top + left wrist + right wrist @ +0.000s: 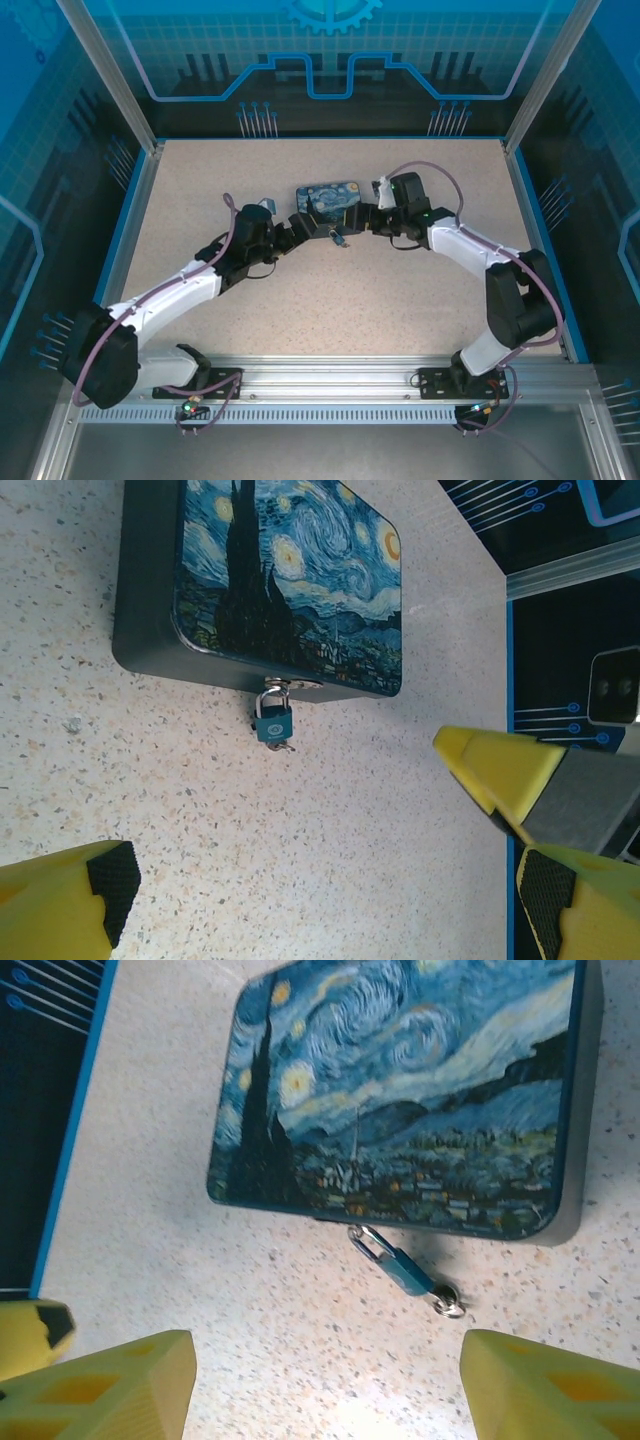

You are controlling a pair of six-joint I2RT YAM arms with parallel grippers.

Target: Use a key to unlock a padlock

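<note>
The small blue padlock (405, 1268) lies on the table, its silvery shackle hooked through the hasp at the front edge of the night-sky box (400, 1090). The grey key (450, 1305), with a little ring, sticks out of the padlock's bottom end. In the left wrist view the padlock (273, 723) and key (285, 745) lie just below the box (290, 580). My right gripper (325, 1390) is open, above and just right of the padlock, holding nothing. My left gripper (320, 890) is wide open and off to the left. From above, the padlock (338, 237) lies between the left gripper (298, 232) and the right gripper (368, 218).
A yellow fingertip (500, 765) of the right gripper reaches into the left wrist view at the right. The speckled table (330, 310) is bordered by a blue rim and dark enclosure walls (560, 230). The metal rail (330, 375) carrying both arm bases runs along the near edge.
</note>
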